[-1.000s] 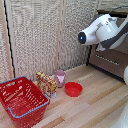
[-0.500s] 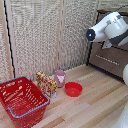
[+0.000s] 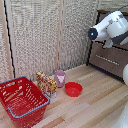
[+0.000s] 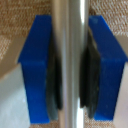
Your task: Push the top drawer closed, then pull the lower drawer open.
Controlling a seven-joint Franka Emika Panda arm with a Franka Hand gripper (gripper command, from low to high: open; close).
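Observation:
In the wrist view, a silver bar handle runs straight between my blue fingers, and their dark pads press on it from both sides. My gripper is shut on this bar. In the exterior view, the white arm reaches to the dark brown cabinet at the exterior view's right. It sits at the height of the top drawer and hides most of it, along with the gripper. Below the arm the lower drawer shows its thin silver handle; its front looks flush.
On the light wooden surface stand a red plastic basket, a patterned snack packet, a pink cup and a red bowl. Woven beige panels form the back wall.
The arm has shifted steadily toward the exterior view's right, closer in to the cabinet. The basket, cup and bowl have not moved.

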